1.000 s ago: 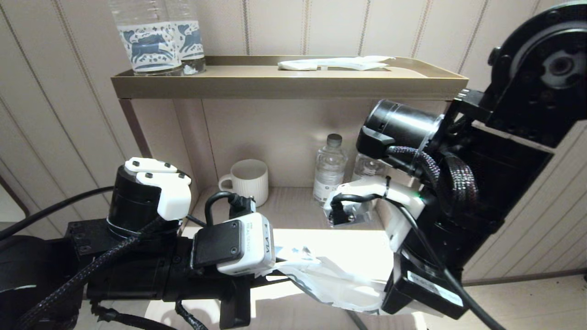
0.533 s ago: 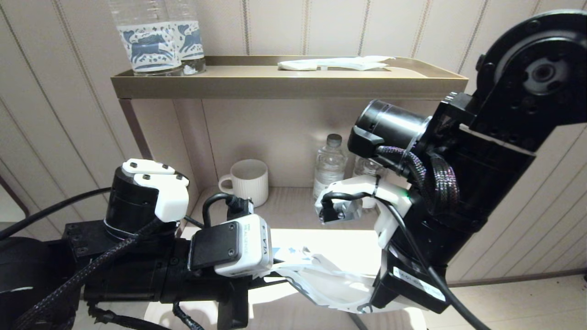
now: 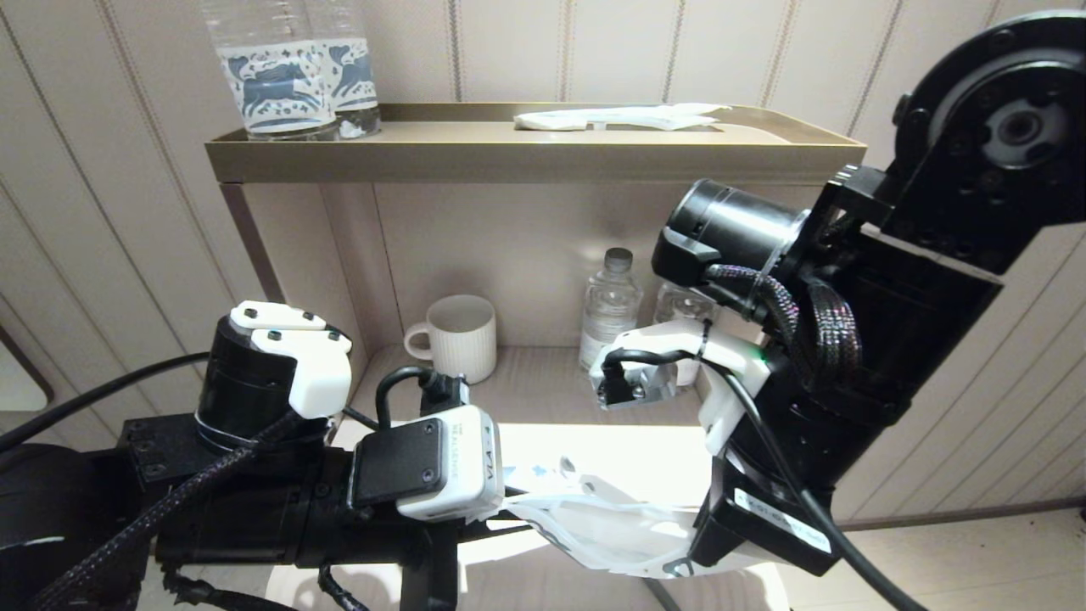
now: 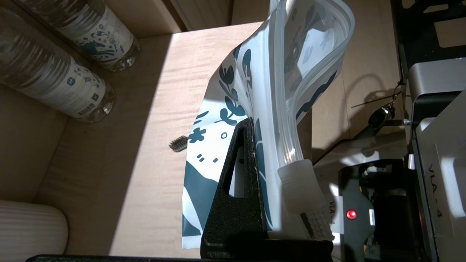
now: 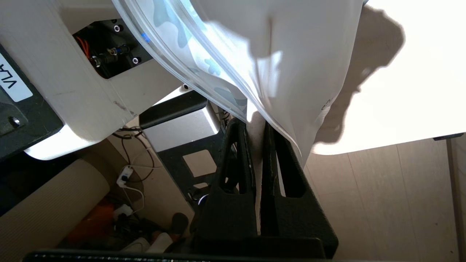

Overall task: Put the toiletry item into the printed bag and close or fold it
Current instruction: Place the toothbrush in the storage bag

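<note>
Since a second ago the right arm has shifted slightly left. The printed bag (image 3: 611,530) (thin glossy plastic, zip rim bowed open) hangs stretched between the left gripper (image 4: 255,145) and right gripper (image 5: 256,127), each clamped on an edge. Beyond, grey toothbrush bristles (image 4: 178,143) lie on the wooden shelf (image 4: 120,174).
</note>
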### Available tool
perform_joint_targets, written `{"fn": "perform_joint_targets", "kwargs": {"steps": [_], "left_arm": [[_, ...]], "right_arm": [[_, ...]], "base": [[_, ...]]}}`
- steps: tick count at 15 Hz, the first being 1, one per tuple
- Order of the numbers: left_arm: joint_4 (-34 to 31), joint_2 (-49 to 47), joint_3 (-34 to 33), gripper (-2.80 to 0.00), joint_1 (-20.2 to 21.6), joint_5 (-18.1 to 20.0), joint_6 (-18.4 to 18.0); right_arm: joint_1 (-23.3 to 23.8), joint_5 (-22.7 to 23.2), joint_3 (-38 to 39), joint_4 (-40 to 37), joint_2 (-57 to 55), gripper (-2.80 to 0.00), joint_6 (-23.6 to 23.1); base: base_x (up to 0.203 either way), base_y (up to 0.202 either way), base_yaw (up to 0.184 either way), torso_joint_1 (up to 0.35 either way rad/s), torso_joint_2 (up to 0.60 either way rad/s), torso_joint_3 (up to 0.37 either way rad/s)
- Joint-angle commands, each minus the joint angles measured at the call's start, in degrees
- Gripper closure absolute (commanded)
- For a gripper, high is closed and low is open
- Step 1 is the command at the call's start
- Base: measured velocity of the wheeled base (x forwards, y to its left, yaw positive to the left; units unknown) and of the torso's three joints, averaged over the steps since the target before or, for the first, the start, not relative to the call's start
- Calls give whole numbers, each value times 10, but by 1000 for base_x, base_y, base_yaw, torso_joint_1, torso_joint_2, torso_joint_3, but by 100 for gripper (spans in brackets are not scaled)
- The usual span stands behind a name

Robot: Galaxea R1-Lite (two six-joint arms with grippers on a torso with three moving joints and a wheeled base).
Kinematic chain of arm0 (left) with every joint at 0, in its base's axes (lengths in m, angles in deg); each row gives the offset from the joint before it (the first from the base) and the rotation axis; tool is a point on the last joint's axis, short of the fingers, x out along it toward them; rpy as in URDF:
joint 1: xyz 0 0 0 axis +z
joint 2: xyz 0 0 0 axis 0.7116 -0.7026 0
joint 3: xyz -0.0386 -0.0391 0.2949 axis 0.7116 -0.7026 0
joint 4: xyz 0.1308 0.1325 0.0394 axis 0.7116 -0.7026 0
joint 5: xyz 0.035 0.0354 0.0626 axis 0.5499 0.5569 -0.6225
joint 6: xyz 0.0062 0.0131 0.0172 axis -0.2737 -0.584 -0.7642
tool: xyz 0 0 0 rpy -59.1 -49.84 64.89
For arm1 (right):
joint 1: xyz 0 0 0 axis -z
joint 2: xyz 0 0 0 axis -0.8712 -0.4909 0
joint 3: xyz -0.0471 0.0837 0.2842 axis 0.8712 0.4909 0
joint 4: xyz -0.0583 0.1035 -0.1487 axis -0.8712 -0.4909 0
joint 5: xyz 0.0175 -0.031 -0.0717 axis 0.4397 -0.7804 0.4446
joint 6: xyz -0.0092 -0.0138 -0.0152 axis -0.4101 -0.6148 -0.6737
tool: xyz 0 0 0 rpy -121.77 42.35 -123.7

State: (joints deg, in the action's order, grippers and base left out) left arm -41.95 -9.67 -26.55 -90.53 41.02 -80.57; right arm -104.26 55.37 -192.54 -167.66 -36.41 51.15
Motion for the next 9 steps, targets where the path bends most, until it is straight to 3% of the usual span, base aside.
{"fn": "perform_joint_targets", "kwargs": {"steps": [1, 9], "left_arm": [[1, 0, 1, 0, -1, 2, -1], [-5, 16, -1, 0, -3, 2, 0]], "right_arm": [[-1, 1, 0, -1, -3, 0, 3], [-1, -13, 0, 24, -4, 0, 4]], "base": [[0, 0, 0, 0, 0, 0], [0, 0, 0, 0, 0, 0]]}}
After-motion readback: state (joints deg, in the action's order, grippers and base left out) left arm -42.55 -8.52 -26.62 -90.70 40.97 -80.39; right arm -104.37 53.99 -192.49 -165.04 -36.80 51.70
